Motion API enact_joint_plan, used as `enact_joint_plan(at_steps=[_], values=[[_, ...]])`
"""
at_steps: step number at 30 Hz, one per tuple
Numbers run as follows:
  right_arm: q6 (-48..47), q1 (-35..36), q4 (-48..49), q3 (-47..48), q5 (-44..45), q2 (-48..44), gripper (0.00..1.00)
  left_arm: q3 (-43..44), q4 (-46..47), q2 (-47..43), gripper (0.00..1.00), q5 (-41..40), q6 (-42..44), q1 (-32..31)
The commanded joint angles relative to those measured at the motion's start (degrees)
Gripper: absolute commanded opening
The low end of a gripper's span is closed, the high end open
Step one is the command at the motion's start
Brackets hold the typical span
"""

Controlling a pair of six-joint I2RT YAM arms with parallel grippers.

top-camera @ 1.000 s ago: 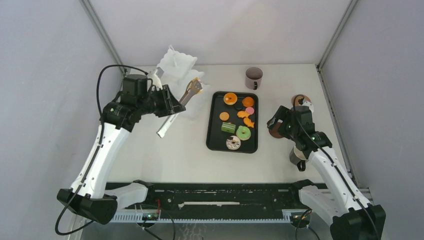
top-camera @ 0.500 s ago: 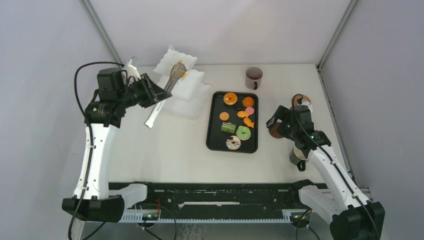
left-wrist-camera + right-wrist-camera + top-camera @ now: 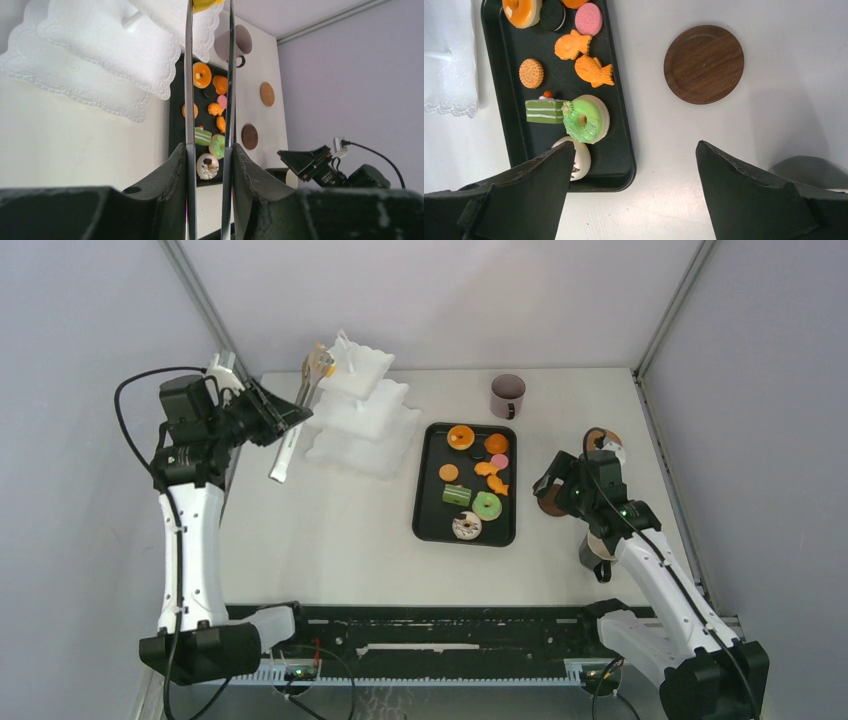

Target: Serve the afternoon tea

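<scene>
Two robot arms worked over a pale surface (image 3: 330, 540). At the far left, the left claw (image 3: 207, 155) was closed narrowly on a pair of metal tongs (image 3: 293, 418). The tong tips pinched one small yellow pastry (image 3: 325, 364) just beside the top tier of a white three-tiered stand (image 3: 365, 415). This toy looked light, stiff and smooth, so it would probably slip from bare metal unless squeezed evenly across its widest sides.

Right of the stand lay a black tray (image 3: 421, 515) with the remaining pastries (image 3: 476, 480): orange, pink and green doughnuts, cakes and cookies. They seemed equally light and rigid, and the flat cookies likely called for a pinch at their edges. Behind the tray stood a dark mug (image 3: 507, 395), upright, hard and heavier, best taken by its wall or rim.

Further right, the right claw (image 3: 634, 150) hung wide apart and empty above bare surface, between the tray and a round wooden coaster (image 3: 703, 64).

In the left wrist view the yellow pastry was cut off by the top edge, so its shape could not be told. A second mug (image 3: 592, 553) sat mostly hidden under the right arm. Whether any tier of the stand already carried food was hard to make out.
</scene>
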Motion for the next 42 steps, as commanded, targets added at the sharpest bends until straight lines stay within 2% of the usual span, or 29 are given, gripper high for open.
enact_joint_plan(at_steps=[1,12,26,33,42], values=[[0.6,-0.1,2.5,0.3,0.4,-0.1,0.98,0.1,8.0,2.8,0.0,3.5,-2.4,1.4],[1.7,-0.1,1.6,0.3,1.2,-0.7,0.98,2.3,11.5,9.9,0.0,4.9,-3.1,1.5],[2.3,0.1,1.1,0.3,1.8,-1.3,0.98,1.9,16.1,13.7,0.02,7.1,-6.3,1.5],[2.6,0.3,0.3,0.3,2.2,-2.3,0.98,1.6,14.4,14.1,0.16,5.6,-5.7,1.5],[3.1,0.6,-0.3,0.3,2.6,-3.0,0.98,2.2,12.8,14.8,0.29,5.6,-5.3,1.6]])
